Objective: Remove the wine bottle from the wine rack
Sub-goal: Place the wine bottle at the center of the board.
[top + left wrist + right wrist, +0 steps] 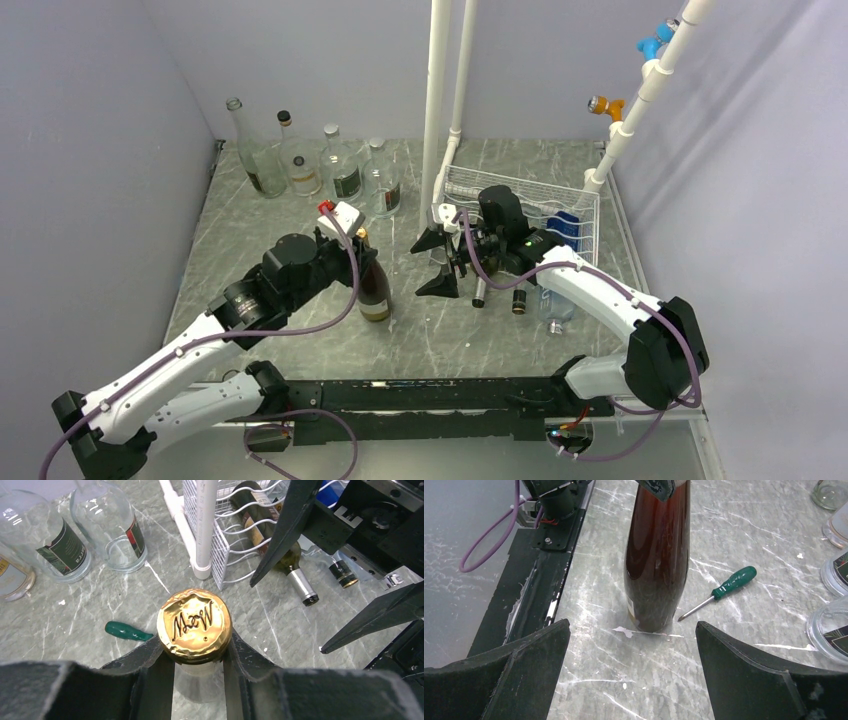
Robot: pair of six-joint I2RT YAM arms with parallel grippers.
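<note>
A dark brown wine bottle point(374, 285) stands upright on the marble table, left of centre. My left gripper point(361, 238) is shut on its neck, just under the gold foil cap point(194, 625). The white wire wine rack point(545, 195) sits to the right of the bottle, and other bottles point(519, 300) lie in it with their necks pointing forward. In front of the rack my right gripper point(437, 263) faces the bottle point(656, 555), open with nothing between its fingers point(539, 660). The rack point(225, 555) and a dark bottle point(295, 570) lying in it also show in the left wrist view.
Several clear glass bottles point(300, 165) stand at the back left. A green-handled screwdriver point(724, 587) lies on the table just beyond the standing bottle. White pipes point(437, 100) rise beside the rack. The black base rail point(430, 395) runs along the near edge.
</note>
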